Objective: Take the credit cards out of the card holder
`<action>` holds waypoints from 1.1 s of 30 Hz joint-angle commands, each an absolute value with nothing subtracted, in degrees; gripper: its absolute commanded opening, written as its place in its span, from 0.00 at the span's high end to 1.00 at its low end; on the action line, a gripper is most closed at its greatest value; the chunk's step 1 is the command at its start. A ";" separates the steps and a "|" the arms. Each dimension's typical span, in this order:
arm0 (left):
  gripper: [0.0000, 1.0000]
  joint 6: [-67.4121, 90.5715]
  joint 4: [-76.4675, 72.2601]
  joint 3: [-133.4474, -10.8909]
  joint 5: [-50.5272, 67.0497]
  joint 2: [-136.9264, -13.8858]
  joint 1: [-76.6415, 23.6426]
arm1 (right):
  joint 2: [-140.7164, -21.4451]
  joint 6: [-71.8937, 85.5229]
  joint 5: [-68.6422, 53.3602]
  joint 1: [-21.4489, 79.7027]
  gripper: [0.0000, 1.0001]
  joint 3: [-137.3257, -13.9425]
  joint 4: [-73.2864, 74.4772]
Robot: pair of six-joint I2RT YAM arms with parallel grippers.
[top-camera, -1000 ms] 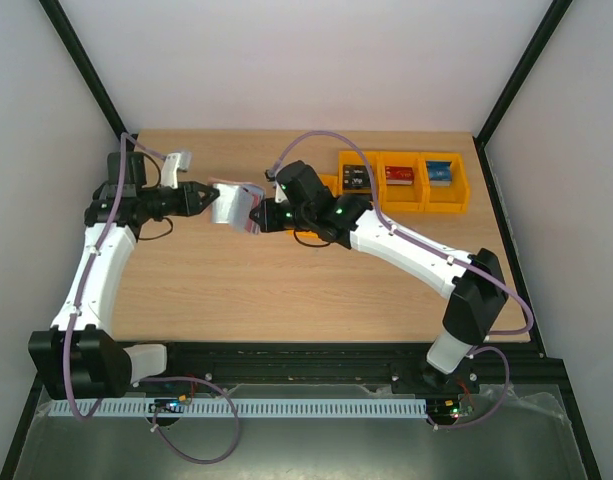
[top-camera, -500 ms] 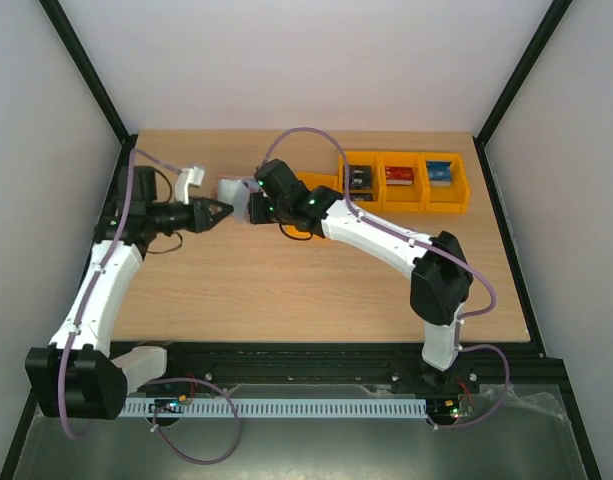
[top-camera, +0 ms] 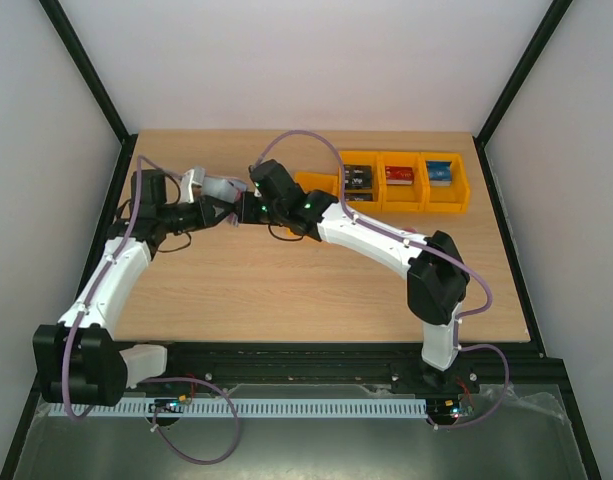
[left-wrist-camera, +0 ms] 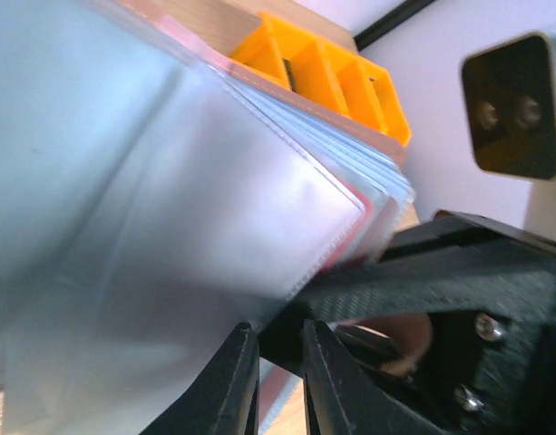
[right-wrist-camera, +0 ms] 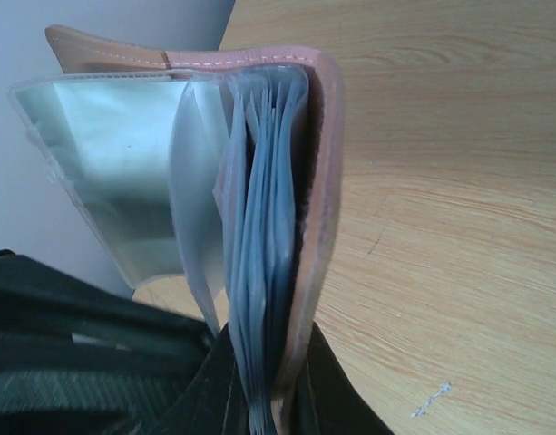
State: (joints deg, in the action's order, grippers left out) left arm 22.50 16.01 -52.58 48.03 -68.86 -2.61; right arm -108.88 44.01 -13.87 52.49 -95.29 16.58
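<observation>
We're over a light wooden table (top-camera: 316, 280) boxed in by white walls and a black frame, with a row of orange plastic bins (top-camera: 406, 207) in the upper right of the overhead view. Both arms meet in the upper left, where the pinkish-brown leather-like card holder (right-wrist-camera: 318, 181) is lifted off the wood between them.

The right gripper (right-wrist-camera: 264, 385) has its fingers closed on the card holder at the bottom of its wrist view. The holder stands on edge there, with the stitched cover to the right. From it the clear plastic sleeves (right-wrist-camera: 123, 163) fan out toward the left of that frame.

On the left wrist camera those sleeves fill most of the picture. The left gripper (left-wrist-camera: 278, 362) sits at the bottom centre with its fingers drawn almost together but still part open, with no sleeve pinched between them. A reddish edge shows among the sleeves, but we can't tell whether it's a card.
</observation>
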 commanded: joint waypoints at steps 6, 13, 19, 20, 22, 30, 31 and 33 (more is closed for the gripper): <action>0.72 9.87 20.83 -58.15 27.69 -71.43 -2.81 | -105.13 45.89 -16.28 53.32 0.98 -92.96 11.69; 0.46 5.18 16.82 -56.83 26.11 -71.93 -4.68 | -103.20 45.07 -16.26 53.30 0.98 -90.93 12.12; 0.26 -1.66 20.54 -57.57 34.21 -71.37 -5.10 | -102.04 43.78 -18.92 52.94 0.98 -90.93 12.23; 0.24 -3.18 21.85 -57.76 35.60 -70.99 -5.10 | -101.70 43.69 -20.03 52.69 0.98 -90.88 11.99; 0.23 -6.42 24.40 -58.08 38.42 -70.18 -5.10 | -100.60 43.20 -22.99 52.13 0.98 -89.39 10.23; 0.81 -12.08 33.31 -59.81 52.48 -68.55 -4.92 | -95.79 37.40 -28.87 50.97 0.98 -85.62 7.93; 0.87 -12.24 33.93 -59.98 53.57 -68.25 -4.92 | -94.88 37.46 -29.28 50.76 0.98 -84.34 7.02; 0.98 -12.28 34.92 -60.35 54.74 -67.60 -4.88 | -93.43 37.60 -30.75 50.15 0.98 -82.41 5.47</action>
